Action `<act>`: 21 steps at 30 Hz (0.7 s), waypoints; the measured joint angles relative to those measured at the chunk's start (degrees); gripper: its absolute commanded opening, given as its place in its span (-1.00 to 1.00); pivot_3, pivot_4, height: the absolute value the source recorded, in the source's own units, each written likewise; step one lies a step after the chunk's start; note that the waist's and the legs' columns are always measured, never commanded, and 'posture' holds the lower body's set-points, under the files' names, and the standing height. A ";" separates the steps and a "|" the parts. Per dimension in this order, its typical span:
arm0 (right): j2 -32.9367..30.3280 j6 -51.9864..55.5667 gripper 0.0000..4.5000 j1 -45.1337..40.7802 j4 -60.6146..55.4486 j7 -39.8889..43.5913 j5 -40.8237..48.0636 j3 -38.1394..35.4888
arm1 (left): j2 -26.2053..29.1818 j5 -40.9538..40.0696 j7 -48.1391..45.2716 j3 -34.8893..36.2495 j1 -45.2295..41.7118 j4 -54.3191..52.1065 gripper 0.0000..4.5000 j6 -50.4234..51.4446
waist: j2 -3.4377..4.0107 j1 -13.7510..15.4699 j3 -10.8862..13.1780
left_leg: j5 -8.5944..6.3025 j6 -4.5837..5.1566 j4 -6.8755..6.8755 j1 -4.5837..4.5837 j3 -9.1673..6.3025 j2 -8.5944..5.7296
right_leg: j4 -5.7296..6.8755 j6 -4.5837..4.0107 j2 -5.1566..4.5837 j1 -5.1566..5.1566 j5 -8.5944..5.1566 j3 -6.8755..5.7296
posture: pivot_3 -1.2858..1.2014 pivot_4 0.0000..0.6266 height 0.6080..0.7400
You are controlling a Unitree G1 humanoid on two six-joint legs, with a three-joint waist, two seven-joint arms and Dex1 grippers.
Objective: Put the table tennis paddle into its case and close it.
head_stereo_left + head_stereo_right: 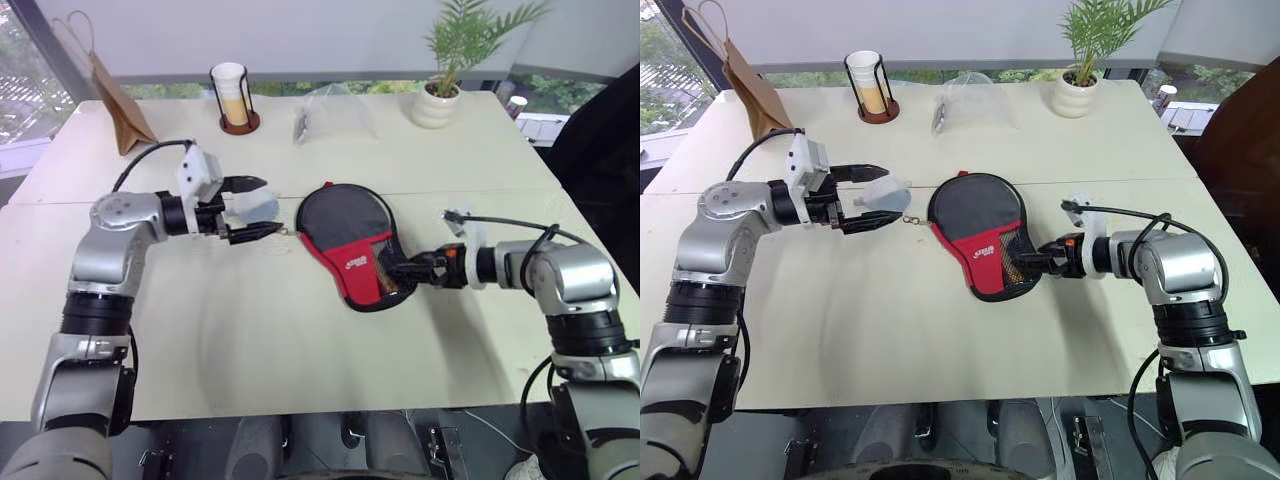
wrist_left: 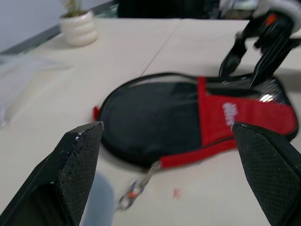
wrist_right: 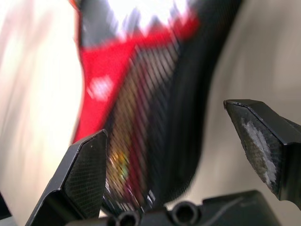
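The case [image 1: 345, 230], a paddle-shaped black pouch with a red panel and mesh pocket, lies flat in the middle of the table. Its round end points away from me and its narrow end [image 1: 1005, 275] points toward me and right. The table tennis paddle is hidden; a pale yellowish patch shows behind the mesh [image 3: 141, 155]. A small zip-pull chain [image 2: 134, 193] trails from the case's left edge. My left gripper [image 1: 258, 208] hovers open just left of the case, pointing at it. My right gripper [image 1: 400, 270] is open at the case's narrow end, its fingertips [image 2: 230, 61] by the mesh pocket.
Along the far edge stand a brown paper bag [image 1: 120, 110], a cup in a dark holder [image 1: 233, 95], a clear plastic bag [image 1: 335, 115] and a potted plant [image 1: 440, 95]. A seam [image 1: 480, 192] runs across the table behind the case.
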 measured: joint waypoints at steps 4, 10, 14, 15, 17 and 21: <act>-0.43 -1.27 0.96 -1.05 1.82 -0.10 0.05 1.41 | -0.58 -0.29 1.47 -0.03 1.31 -1.80 1.00 0.53 | -0.02 0.00 -0.01 | 0.00 0.00 0.00 -0.01 0.00 -0.02 | -0.03 0.00 0.03 0.02 0.00 0.00 | 0.03 -0.52 0.93; -0.18 -5.45 0.96 -2.91 5.64 0.39 -0.45 4.62 | -0.64 -0.30 3.86 -0.03 2.92 -3.34 1.00 0.70 | -0.12 -0.21 -0.07 | 0.00 0.00 0.00 0.10 -0.01 0.00 | -0.08 0.00 0.06 0.14 0.00 -0.02 | 0.03 -0.52 0.93; 0.76 -6.99 0.74 -4.23 8.27 1.07 -0.60 5.94 | -0.50 -0.39 5.10 0.06 3.72 -4.31 1.00 1.08 | -0.24 -0.72 -0.13 | -0.01 -0.01 0.00 0.17 -0.09 0.02 | -0.10 0.00 0.07 0.23 0.00 -0.04 | 0.03 -0.52 0.93; 1.29 -7.18 0.60 -4.72 9.20 1.04 -0.74 6.02 | -0.50 -0.40 5.43 0.07 3.84 -4.55 1.00 1.13 | -0.27 -0.97 -0.15 | -0.01 -0.01 0.00 0.17 -0.12 0.02 | -0.11 0.00 0.08 0.24 0.00 -0.06 | 0.03 -0.52 0.93; 2.30 -7.45 0.20 -5.85 11.55 1.04 -1.06 6.06 | -0.49 -0.43 6.16 0.08 3.98 -5.44 1.00 1.20 | -0.29 -1.26 -0.16 | -0.01 -0.01 -0.01 0.17 -0.12 0.04 | -0.11 0.00 0.10 0.23 0.00 -0.06 | 0.03 -0.52 0.93; 4.01 -7.41 -0.71 -6.72 15.16 1.87 -0.95 6.23 | 0.00 -0.57 7.19 0.16 4.16 -6.39 1.00 1.41 | -0.28 -1.18 -0.16 | 0.00 0.00 -0.10 0.17 -0.15 0.03 | -0.10 0.00 0.17 0.20 0.00 -0.06 | 0.03 -0.52 0.93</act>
